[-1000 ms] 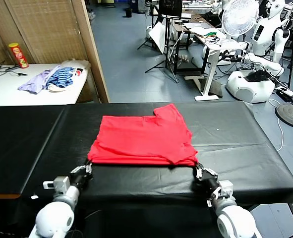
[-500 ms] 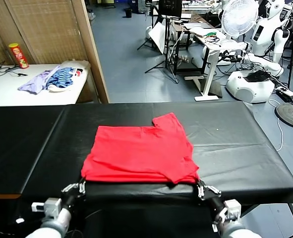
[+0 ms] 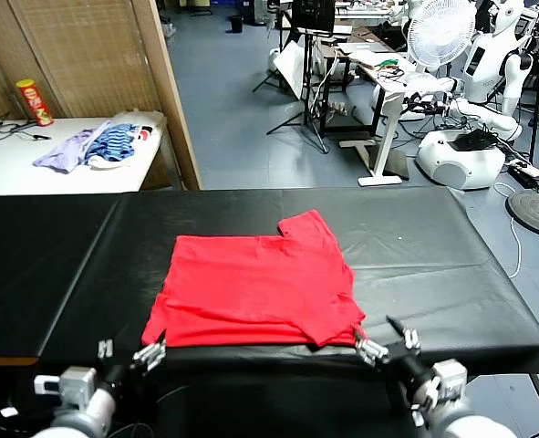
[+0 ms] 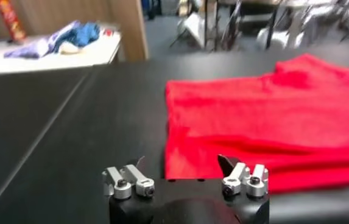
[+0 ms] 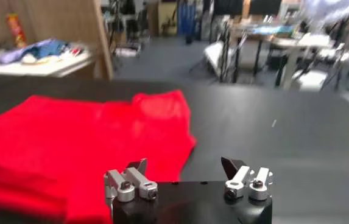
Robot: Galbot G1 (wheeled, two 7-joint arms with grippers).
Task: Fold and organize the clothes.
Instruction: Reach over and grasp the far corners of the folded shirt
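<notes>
The red T-shirt [image 3: 255,287] lies folded into a rough rectangle near the middle of the black worktop [image 3: 433,255], with one sleeve sticking out at its far right corner and the doubled-over layers showing along its near edge. The left gripper [image 3: 130,351] sits at the near edge of the worktop, just off the shirt's near left corner; its fingers are spread apart and hold nothing, and from the head view one fingertip is very close to the hem, though contact cannot be made out. In the left wrist view the left gripper [image 4: 186,176] shows both fingers wide apart, with the T-shirt [image 4: 265,115] spread out just beyond them and more to one side. The right gripper [image 3: 386,339] is at the near edge too, just off the shirt's near right corner, its fingers likewise parted and empty. In the right wrist view the right gripper [image 5: 186,175] stands open, with the T-shirt [image 5: 83,137] lying ahead of it and off to one side, the bare black cloth ahead on the other. Farther back on the left, a white table [image 3: 32,169] carries a lilac garment [image 3: 64,151], a blue-striped garment [image 3: 114,144] and a red can [image 3: 34,100].
</notes>
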